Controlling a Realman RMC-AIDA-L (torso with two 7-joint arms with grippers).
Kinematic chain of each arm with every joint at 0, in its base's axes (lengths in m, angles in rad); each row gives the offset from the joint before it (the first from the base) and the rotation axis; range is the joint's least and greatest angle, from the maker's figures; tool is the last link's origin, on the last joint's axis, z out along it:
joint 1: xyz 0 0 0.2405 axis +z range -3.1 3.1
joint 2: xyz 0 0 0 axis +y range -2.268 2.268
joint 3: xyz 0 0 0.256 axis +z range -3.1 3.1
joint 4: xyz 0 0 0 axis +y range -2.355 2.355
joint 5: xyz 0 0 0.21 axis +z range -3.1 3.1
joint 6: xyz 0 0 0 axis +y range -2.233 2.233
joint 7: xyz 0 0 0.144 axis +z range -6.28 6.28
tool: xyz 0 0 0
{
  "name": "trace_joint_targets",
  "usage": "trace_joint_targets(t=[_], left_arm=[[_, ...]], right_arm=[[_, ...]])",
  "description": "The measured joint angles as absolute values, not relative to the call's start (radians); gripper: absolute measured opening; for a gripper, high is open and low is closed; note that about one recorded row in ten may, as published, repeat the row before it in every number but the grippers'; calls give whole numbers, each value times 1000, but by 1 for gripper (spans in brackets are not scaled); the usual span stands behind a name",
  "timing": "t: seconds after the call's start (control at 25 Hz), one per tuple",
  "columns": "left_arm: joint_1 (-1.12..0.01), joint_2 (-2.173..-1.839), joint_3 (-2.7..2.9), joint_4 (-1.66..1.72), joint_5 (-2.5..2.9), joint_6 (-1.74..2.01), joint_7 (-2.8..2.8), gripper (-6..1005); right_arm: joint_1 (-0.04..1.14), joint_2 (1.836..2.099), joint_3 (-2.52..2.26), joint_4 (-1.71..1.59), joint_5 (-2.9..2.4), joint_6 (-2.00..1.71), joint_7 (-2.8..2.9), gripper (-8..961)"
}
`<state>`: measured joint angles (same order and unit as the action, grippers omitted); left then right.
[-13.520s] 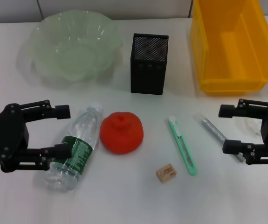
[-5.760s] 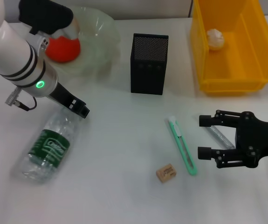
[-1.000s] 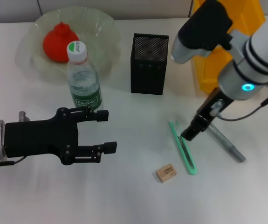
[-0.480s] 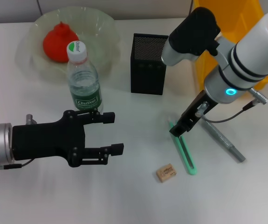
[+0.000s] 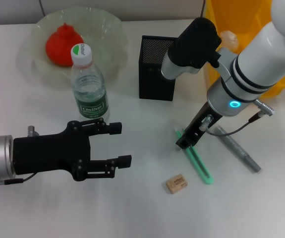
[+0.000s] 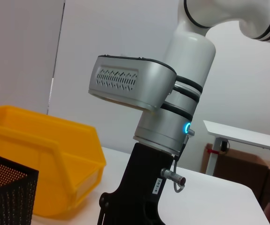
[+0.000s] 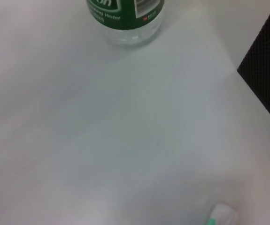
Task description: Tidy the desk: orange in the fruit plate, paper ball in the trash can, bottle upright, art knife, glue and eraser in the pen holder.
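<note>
The orange [image 5: 63, 43] lies in the fruit plate [image 5: 110, 29] at the back left. The bottle [image 5: 88, 84] stands upright in front of the plate; its base shows in the right wrist view [image 7: 125, 18]. The art knife [image 5: 200, 162], glue [image 5: 238, 148] and eraser [image 5: 176, 183] lie on the desk [image 5: 142, 213]. My right gripper [image 5: 188, 139] points down over the knife's white tip [image 7: 221, 216]. My left gripper [image 5: 121, 144] is open and empty, low over the desk in front of the bottle. The pen holder [image 5: 154, 69] stands at the back centre.
The yellow trash can [image 5: 212, 20] stands at the back right, mostly behind my right arm, with the paper ball [image 5: 230, 38] partly showing inside. The left wrist view shows my right arm [image 6: 158, 117], the trash can [image 6: 41, 159] and the pen holder [image 6: 8, 192].
My right arm has swung left and lowered, bringing its gripper over the knife's white-tipped end. My left gripper has edged slightly right. The orange has moved into the fruit plate, the paper ball into the trash can, and the bottle now stands upright.
</note>
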<state>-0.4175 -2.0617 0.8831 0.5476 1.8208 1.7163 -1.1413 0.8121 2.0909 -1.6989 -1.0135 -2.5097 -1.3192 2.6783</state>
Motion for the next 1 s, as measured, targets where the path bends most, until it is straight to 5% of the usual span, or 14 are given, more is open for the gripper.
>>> trace_joint_targets(t=[0.12,0.56,1.0], left_arm=[[-413,-2062,881,548,1821,1716,-1139,799],[-409,-2058,885,548,1821,1716,-1138,798],[-410,-2058,885,548,1821,1714,-1140,798]], right_arm=[[817,2091,-1700,-1013,-2510,-1319,2678,472],[836,2091,-1717,-999,-2516,-1325,2677,93],[818,2089,-1719,-1031,-2512,-1344,2671,91]])
